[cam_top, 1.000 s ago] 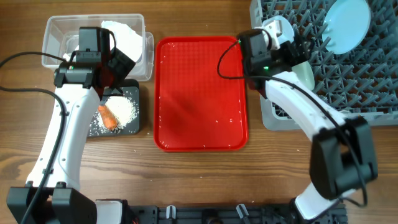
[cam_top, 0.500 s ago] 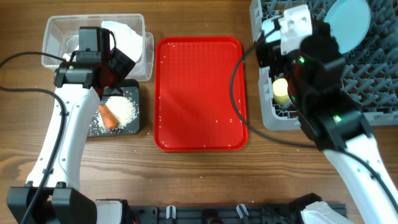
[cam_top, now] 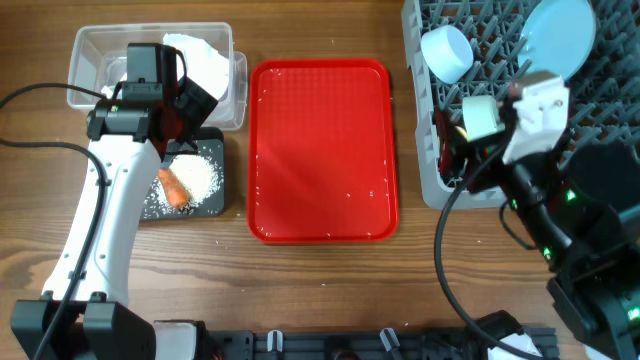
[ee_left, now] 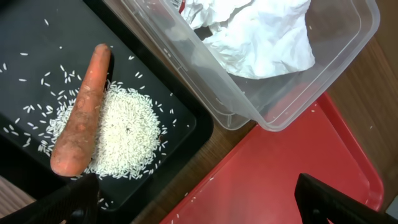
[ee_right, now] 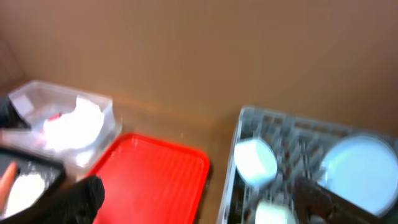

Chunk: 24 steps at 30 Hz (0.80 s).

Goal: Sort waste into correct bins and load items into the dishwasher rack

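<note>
Left claw (ee_left: 202, 202) hovers spread wide and empty to the left of the red tray (cam_top: 322, 150). Carrot (ee_left: 79, 112) lies against the rice heap (ee_left: 121, 134) in the black tray (ee_left: 25, 37), by the worktop's left edge. Napkin (ee_left: 255, 31) sits in the clear tub (ee_left: 283, 118), far left corner. Right claw (ee_right: 199, 202) hangs high, spread wide, empty. Plate (cam_top: 558, 35) and upturned bowl (cam_top: 446, 50) stand in the rack (cam_top: 615, 100), far right corner

Quick tally: one clear plastic rectangular tub (cam_top: 95, 50), one shallow black rectangular tray (cam_top: 216, 206), one flat red serving tray (cam_top: 320, 150), one big grey plastic grid rack (cam_top: 600, 120). One orange carrot (ee_left: 81, 112), one heap of white rice grains (ee_left: 121, 134), one crumpled white napkin (ee_left: 261, 37). One round light-blue plate (cam_top: 560, 40), two pale round bowls (cam_top: 447, 50), the second bowl (cam_top: 480, 115) half hidden.
</note>
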{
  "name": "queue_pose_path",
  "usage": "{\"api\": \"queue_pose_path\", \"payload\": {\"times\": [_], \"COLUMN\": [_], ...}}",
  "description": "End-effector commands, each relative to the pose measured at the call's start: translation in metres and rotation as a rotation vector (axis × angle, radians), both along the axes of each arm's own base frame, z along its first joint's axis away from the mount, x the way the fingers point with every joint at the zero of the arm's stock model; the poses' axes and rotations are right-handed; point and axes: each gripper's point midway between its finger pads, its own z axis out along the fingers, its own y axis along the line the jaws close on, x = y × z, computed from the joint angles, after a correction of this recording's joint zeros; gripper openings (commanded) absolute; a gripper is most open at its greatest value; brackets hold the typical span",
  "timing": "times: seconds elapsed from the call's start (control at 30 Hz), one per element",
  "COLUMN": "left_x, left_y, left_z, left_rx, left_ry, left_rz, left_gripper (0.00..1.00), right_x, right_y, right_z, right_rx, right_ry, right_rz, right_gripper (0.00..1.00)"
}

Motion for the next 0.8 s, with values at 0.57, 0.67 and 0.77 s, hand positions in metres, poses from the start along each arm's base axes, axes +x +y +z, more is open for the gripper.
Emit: {"api": "queue_pose_path", "payload": {"times": [0.57, 0.67, 0.77], "left_x": [0.000, 0.000, 0.000], "left_y": [0.001, 0.001, 0.001], "left_z": [-0.004, -0.004, -0.004], "left_rx": [-0.002, -0.002, -0.002], "left_ry": [0.008, 0.008, 0.008], "left_rz": [0.011, 0.011, 0.011], "left_gripper": [1.00, 1.00, 1.00], "right_x": [-0.032, -0.024, -0.014], "right_y": [-0.078, -0.082, -0.080], "right_z": [-0.015, -0.033, -0.068], "right_rx": [0.057, 0.092, 0.138], "right_ry": [-0.039, -0.088, -0.144], "right_rz": [-0.344, -0.353, -0.315], "right_gripper": [1.00, 1.00, 1.00]}}
